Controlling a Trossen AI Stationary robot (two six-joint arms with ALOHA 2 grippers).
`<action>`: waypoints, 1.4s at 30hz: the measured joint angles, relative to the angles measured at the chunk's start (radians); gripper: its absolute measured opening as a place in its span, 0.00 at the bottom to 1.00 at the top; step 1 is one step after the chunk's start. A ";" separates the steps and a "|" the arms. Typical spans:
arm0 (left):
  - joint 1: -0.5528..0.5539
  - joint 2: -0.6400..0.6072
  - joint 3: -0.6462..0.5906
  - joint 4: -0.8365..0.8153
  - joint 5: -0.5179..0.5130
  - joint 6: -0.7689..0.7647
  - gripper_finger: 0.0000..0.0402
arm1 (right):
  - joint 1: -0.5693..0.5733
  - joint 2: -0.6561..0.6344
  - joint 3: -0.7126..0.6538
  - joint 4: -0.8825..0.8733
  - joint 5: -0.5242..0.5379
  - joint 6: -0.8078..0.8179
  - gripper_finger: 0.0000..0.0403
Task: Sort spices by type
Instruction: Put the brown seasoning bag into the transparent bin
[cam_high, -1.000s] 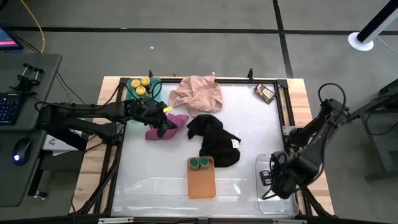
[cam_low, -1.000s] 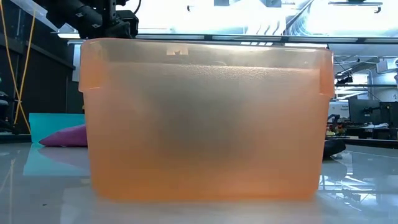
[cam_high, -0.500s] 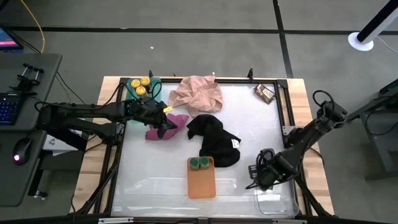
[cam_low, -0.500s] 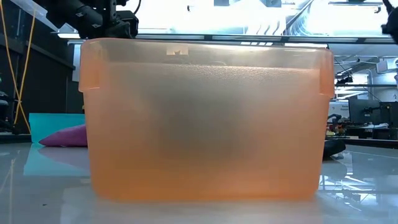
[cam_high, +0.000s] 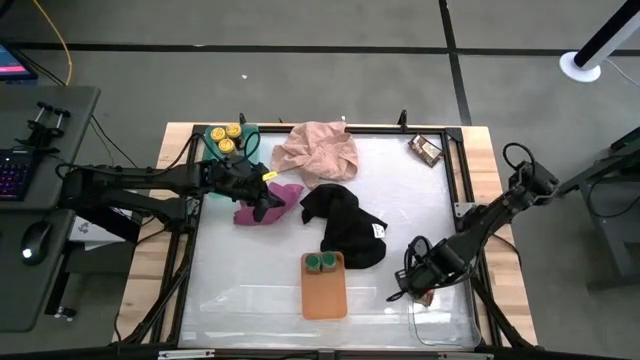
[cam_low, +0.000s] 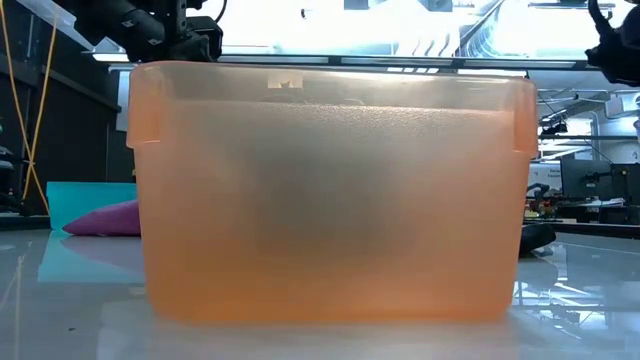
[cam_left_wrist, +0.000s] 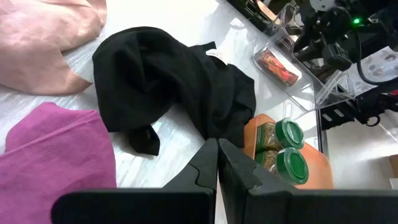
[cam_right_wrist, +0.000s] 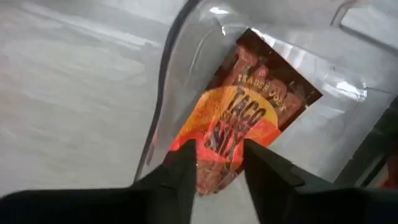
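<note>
The white counter (cam_high: 250, 300) carries three crumpled cloths toward its far side: a pale pink cloth (cam_high: 317, 150), a black cloth (cam_high: 345, 225) nearer the middle, and a magenta cloth (cam_high: 270, 203) beside it on the left. The left arm reaches in from the left edge and its left hand (cam_high: 268, 200) sits over the magenta cloth, with its two dark fingers (cam_left_wrist: 205, 174) pressed together and nothing between them. The right arm bends in from the right edge, and its right hand (cam_high: 418, 283) hovers at the far part of the left rim of a clear tray (cam_high: 440, 318) on the counter's near right corner; its fingers (cam_right_wrist: 180, 174) stand a little spread, with no object pinched between them. Just past those fingers an orange-brown printed packet (cam_right_wrist: 239, 124) lies flat inside the clear tray against its wall, though whether the fingertips touch the packet cannot be told. An orange tray (cam_high: 324, 290) stands near the front middle, just beside the black cloth, and holds two jars with green lids (cam_high: 321, 262) side by side at its far end. A green tray (cam_high: 228, 145) at the far left corner holds jars with yellow lids (cam_high: 227, 138). Another brown packet (cam_high: 425, 149) lies by itself at the far right corner, well apart from everything else.
</note>
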 joint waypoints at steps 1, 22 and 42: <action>0.000 0.000 0.000 0.000 0.000 0.000 0.00 | -0.003 -0.005 0.001 0.005 -0.018 -0.012 0.36; 0.000 0.000 0.000 0.088 0.062 -0.063 0.00 | -0.746 -0.145 0.269 -0.400 0.478 -0.652 0.48; 0.061 -0.001 0.001 0.425 -0.040 0.002 0.00 | -1.529 0.325 0.235 -0.011 0.433 -1.649 0.48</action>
